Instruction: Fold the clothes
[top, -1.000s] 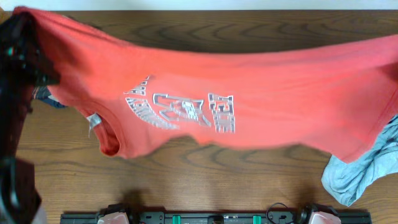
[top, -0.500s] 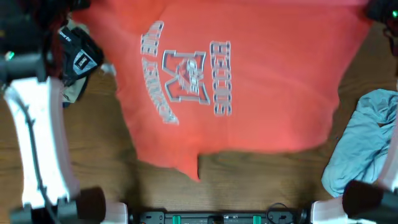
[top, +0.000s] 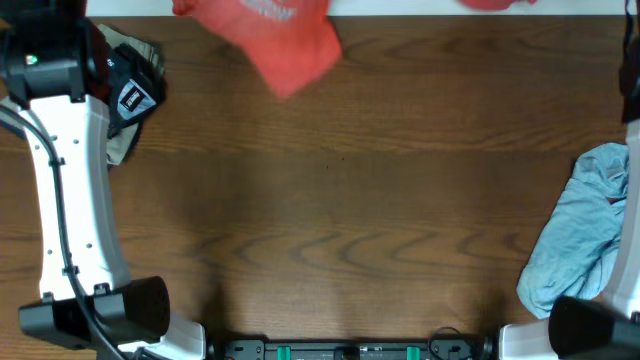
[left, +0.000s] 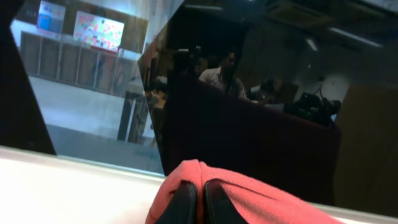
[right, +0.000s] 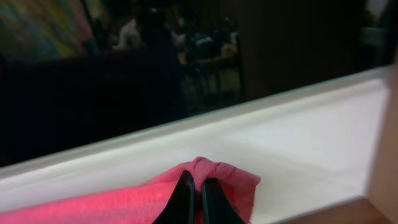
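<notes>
The coral-red T-shirt (top: 285, 40) hangs past the table's far edge; only a lower corner and a small scrap at the top right (top: 495, 4) show overhead. My left gripper (left: 199, 198) is shut on a fold of the red shirt (left: 261, 196). My right gripper (right: 197, 194) is shut on another fold of the red shirt (right: 124, 202). Both grippers are out of the overhead view, beyond the far edge. The pale blue-grey garment (top: 580, 235) lies crumpled at the table's right edge.
A dark garment with a white label (top: 130, 95) lies at the far left beside the left arm (top: 70, 190). The right arm's base (top: 590, 325) stands at the front right. A white ledge (right: 298, 124) runs behind the table.
The red shirt has been pulled away from me across the table, from spread over the middle to almost wholly past the far edge. The wood surface now shows.
</notes>
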